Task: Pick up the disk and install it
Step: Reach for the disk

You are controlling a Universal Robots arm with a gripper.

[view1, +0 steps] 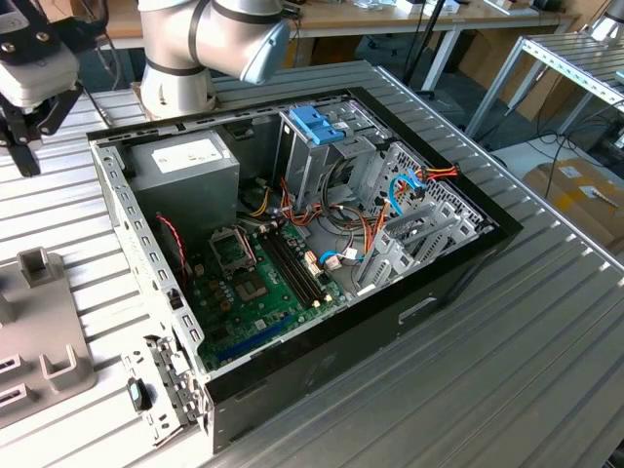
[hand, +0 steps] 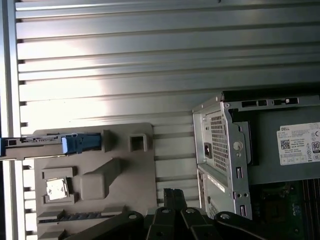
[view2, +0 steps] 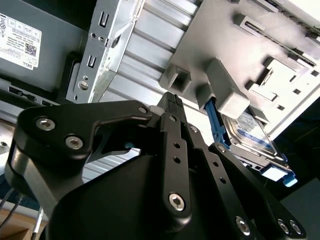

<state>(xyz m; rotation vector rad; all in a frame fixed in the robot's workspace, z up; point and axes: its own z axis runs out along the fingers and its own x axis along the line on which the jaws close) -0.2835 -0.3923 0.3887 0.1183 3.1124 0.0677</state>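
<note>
The disk (view2: pixel 252 134), grey metal with a pale label and a light-blue rail, stands on edge in a slot of the grey holder block (view2: pixel 215 45). In the first wrist view the disk (hand: pixel 37 146) appears edge-on with its blue tab (hand: pixel 80 143) at the holder block (hand: pixel 125 175). My gripper (view2: pixel 172 98) hangs above the table between the holder and the open computer case (view1: pixel 292 253). Its black fingers are shut together with nothing between them. In the exterior view my gripper (view1: pixel 24 151) is at the far upper left; its fingertips also show in the first wrist view (hand: pixel 173 192).
A tall metal drive cage topped by a blue bracket (view1: pixel 317 125) stands inside the case, beside the power supply (view1: pixel 185 166), motherboard (view1: pixel 258 278) and loose cables. The holder block (view1: pixel 44 331) lies on the ribbed metal table (view1: pixel 507 370) at the exterior view's left.
</note>
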